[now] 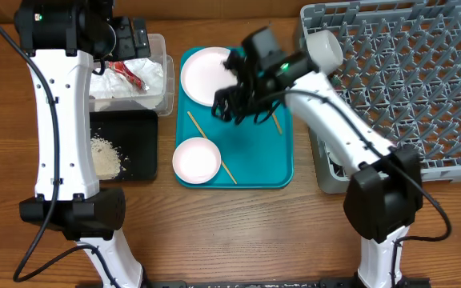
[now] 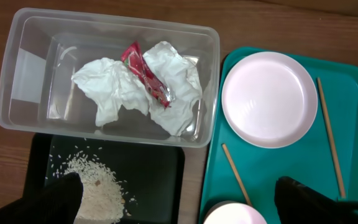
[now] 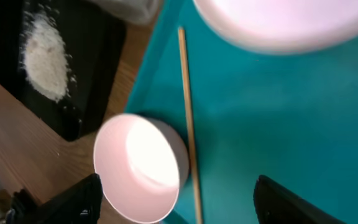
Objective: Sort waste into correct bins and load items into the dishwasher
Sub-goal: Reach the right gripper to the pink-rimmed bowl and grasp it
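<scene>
The clear tub point(image 1: 162, 76) holds crumpled napkins point(image 2: 135, 90) and the red sauce packet point(image 2: 148, 74). The black tray point(image 1: 138, 148) holds the rice scraps point(image 1: 106, 156). On the teal tray point(image 1: 262, 160) lie a white plate point(image 1: 206, 76), a pale-pink bowl point(image 1: 196, 160) and two chopsticks point(image 1: 212, 150) point(image 1: 275, 122). My right gripper point(image 1: 234, 104) is open and empty above the teal tray, near the plate; its view shows the bowl point(image 3: 142, 168) and a chopstick point(image 3: 187, 112) below it. My left gripper point(image 1: 130, 36) is open and empty above the tub. The grey dish rack point(image 1: 406, 88) holds a white cup point(image 1: 324, 50).
The teal tray lies between the bins on the left and the rack on the right. Bare wooden table point(image 1: 230, 232) shows at the front. The left wrist view also shows the plate point(image 2: 269, 99) and both chopsticks point(image 2: 331, 137) point(image 2: 236, 174).
</scene>
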